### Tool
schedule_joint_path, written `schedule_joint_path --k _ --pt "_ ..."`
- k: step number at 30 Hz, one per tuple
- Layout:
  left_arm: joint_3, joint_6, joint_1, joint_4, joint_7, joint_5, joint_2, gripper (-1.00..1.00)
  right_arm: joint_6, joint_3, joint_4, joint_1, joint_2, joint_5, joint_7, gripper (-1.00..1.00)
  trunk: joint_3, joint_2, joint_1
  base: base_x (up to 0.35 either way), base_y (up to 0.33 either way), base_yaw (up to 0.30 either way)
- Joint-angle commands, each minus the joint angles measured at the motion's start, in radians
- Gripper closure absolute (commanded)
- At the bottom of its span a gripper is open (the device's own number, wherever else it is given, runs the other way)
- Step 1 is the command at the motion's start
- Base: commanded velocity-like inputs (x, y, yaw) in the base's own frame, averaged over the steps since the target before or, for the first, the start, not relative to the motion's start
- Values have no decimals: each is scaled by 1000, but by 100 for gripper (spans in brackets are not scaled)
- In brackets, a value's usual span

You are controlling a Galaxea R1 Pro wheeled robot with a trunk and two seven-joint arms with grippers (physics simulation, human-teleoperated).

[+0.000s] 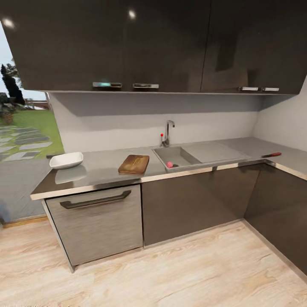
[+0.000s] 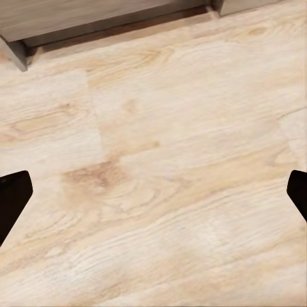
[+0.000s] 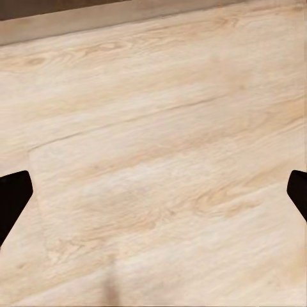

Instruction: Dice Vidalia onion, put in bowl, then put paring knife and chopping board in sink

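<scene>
Onion (image 1: 169,164) sat in the sink (image 1: 181,157), well ahead; our grippers (image 2: 153,192) hung wide open, empty, over floor (image 3: 153,160).

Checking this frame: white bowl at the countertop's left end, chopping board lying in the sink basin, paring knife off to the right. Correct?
Not quite. In the head view the chopping board lies on the countertop, left of the sink, not in it. The bowl and paring knife are as stated.
</scene>
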Motion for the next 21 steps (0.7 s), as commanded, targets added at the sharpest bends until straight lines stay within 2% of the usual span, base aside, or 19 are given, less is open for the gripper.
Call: schedule_joint_path --k 1,21 --pt "1 -2 0 0 0 0 0 -100 -3 0 0 0 0 0 -3 -100 -1 0 0 162 -172 281" --pt "0 -2 0 2 0 0 -2 -100 -3 1 0 0 0 0 -2 -100 -1 0 0 151 -178 281"
